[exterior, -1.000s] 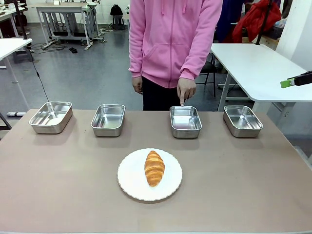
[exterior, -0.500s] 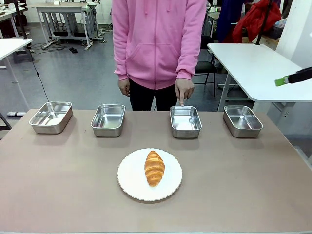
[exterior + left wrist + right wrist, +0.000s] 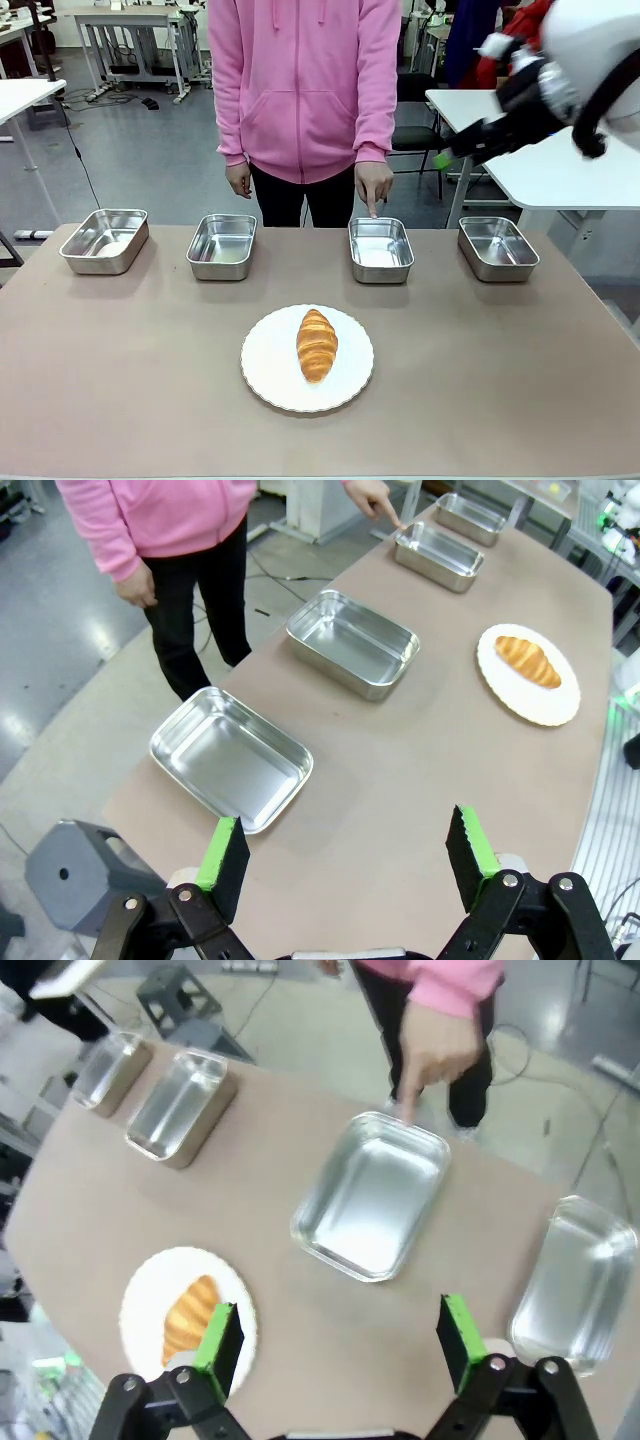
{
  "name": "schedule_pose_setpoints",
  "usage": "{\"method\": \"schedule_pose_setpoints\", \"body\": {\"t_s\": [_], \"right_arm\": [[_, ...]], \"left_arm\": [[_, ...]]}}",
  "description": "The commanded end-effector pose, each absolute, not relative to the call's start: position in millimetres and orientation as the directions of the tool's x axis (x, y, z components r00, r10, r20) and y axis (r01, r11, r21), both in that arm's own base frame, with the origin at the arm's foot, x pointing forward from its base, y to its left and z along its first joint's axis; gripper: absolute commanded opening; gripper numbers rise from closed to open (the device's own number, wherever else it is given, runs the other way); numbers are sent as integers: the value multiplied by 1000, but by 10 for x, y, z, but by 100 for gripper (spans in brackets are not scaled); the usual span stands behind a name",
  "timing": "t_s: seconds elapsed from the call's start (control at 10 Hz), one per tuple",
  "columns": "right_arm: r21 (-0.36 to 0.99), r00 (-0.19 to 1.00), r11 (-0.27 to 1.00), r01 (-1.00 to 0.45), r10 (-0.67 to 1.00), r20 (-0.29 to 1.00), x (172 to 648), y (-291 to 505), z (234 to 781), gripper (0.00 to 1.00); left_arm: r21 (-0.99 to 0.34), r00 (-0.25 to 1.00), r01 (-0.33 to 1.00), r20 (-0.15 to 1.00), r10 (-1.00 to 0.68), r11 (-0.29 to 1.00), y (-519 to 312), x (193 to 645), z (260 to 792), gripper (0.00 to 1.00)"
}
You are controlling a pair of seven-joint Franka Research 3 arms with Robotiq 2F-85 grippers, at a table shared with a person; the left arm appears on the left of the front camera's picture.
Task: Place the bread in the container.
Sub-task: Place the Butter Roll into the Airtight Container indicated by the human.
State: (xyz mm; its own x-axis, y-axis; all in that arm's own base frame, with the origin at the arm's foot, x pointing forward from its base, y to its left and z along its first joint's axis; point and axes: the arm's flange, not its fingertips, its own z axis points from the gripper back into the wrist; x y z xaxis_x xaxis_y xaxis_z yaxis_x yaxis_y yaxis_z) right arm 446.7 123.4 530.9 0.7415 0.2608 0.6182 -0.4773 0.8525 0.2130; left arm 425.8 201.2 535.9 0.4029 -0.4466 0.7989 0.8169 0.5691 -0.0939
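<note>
Tabletop (image 3: 120,380) bare around bread (image 3: 317,344) on plate (image 3: 265,372); container (image 3: 380,248) at far edge beside pointing hand (image 3: 376,188); left gripper (image 3: 345,830), right gripper (image 3: 337,1312) spread wide

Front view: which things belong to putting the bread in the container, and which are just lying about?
Job: croissant on white plate; steel pan the person's finger points at; open right gripper.
Lying about: far-left pan; second pan from left; far-right pan.
</note>
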Motion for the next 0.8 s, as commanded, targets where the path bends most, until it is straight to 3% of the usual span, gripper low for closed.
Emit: {"method": "schedule_pose_setpoints", "body": {"t_s": [0.0,0.2,0.4,0.7], "right_arm": [[276,840,885,-375,199,505,4413,1930,5223,100],[256,864,893,-371,231,447,4218,2650,4970,100],[131,910,988,-83,21,414,4018,3221,4536,100],[51,938,991,-121,98,333,3725,3540,4165,100]], "left_arm": [[-87,393,822,802,-450,563,2017,4237,5381,100],[-87,393,822,802,-450,563,2017,4237,5381,100],[-87,393,822,802,-450,563,2017,4237,5381,100],[-87,393,822,802,-450,563,2017,4237,5381,100]]}}
